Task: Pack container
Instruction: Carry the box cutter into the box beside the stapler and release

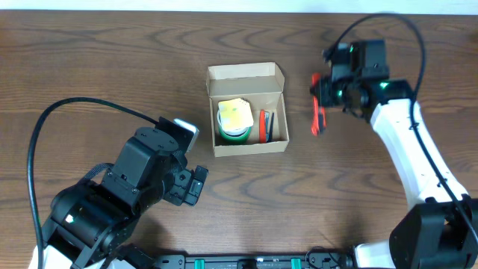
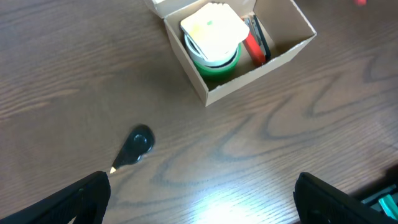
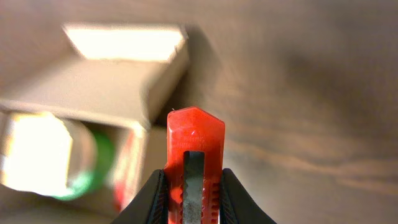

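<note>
While the right gripper (image 1: 326,96) hangs in the upper right of the overhead frame, I read this as the carry step. Its jaws are clamped on a red utility knife (image 3: 194,134). In the wrist view the knife's tip pokes out between the two dark fingers, with the box blurred beyond it.

The container (image 1: 250,146) sits mid-frame on the wooden table (image 1: 89,67), its flap lid folded back toward the top edge and its mouth open. Inside, a green tape roll (image 1: 231,133) with a yellow pad (image 1: 235,113) on top fills the left half. Something red and black (image 1: 265,125) stands on edge in the right half, leaving a narrow strip free by the right wall. The knife is just right of the box, not touching it.

The left gripper (image 1: 196,185) sits at lower left, jaws wide apart and holding nothing.

My next move, as I judge it, is to take the knife leftward over that free strip. I would keep its length running top to bottom of the frame, then lower it and let go. The risk is catching the right wall or landing on the roll.
</note>
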You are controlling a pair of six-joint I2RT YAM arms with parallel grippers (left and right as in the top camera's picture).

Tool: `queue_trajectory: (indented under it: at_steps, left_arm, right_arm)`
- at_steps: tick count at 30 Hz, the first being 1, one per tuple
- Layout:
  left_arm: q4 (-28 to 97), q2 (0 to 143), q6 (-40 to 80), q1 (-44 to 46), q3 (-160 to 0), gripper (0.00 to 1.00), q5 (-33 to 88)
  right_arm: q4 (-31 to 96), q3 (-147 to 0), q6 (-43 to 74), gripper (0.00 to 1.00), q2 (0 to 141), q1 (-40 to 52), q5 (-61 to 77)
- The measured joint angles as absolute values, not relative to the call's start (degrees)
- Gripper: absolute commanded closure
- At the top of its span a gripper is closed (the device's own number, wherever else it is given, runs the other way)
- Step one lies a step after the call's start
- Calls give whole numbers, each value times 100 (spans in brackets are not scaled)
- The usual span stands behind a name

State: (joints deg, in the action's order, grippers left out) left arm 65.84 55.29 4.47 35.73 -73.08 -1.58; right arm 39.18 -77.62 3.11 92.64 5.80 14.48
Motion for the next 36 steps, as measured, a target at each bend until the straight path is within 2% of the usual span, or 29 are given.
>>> queue_trajectory:
  at_steps: [8, 15, 24, 36]
  left_arm:
    - [6584, 5529, 447, 3573, -7308, 5, -158]
    - [6587, 5529, 447, 3573, -7308, 5, -158]
    - [6584, 5529, 447, 3573, -7308, 5, -158]
    - [6584, 5529, 447, 3573, -7308, 5, -158]
  right_arm:
    - [3489, -8256, 1166, 92, 9266, 1459, 1579]
    - [3645, -8256, 1330, 92, 9537, 2383, 899]
    - [3809, -8256, 1350, 95, 10219, 2464, 226]
    - [3977, -8256, 1350, 95, 10425, 2464, -32]
